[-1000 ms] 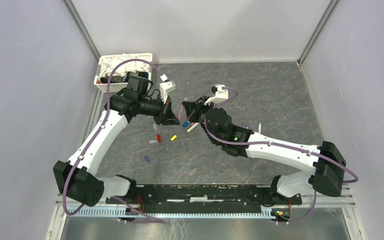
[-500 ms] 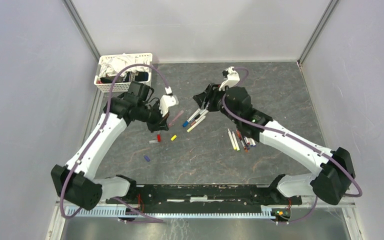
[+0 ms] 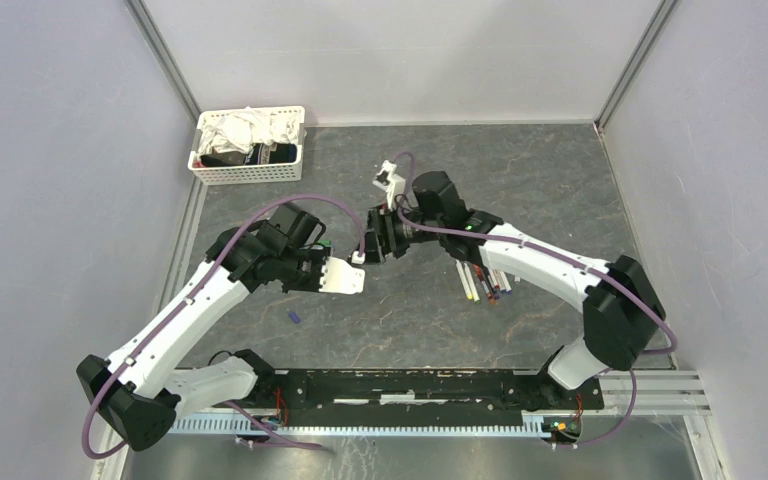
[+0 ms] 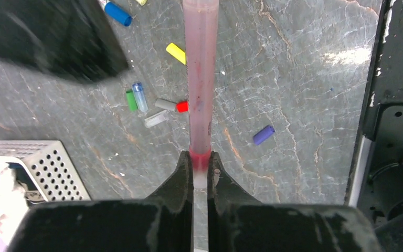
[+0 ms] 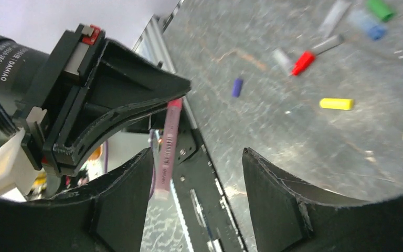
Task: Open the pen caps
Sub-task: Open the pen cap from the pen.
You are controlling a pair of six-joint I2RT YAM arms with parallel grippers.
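My left gripper [image 4: 200, 157] is shut on the red-banded end of a pink pen [image 4: 200, 79], which sticks straight out above the table. The pen's [image 5: 166, 149] free end sits beyond the fingertips of my open right gripper [image 5: 197, 157], close to the left finger [image 5: 128, 194] and apart from the other. From above, the two grippers [image 3: 365, 252] meet nose to nose at mid-table. Loose pen caps lie below: yellow [image 4: 176, 53], blue [image 4: 118, 13], green [image 4: 131, 100], purple [image 4: 263, 135] and a red one [image 5: 301, 63].
A bundle of pens [image 3: 485, 283] lies on the table right of the right gripper. A white slatted basket [image 3: 250, 172] with cloths stands at the back left. The black base rail [image 3: 410, 385] runs along the near edge.
The left gripper has carried the pink pen nearer and to the left. The right gripper has opened and swung back left until its fingers are close to the pen's free end.
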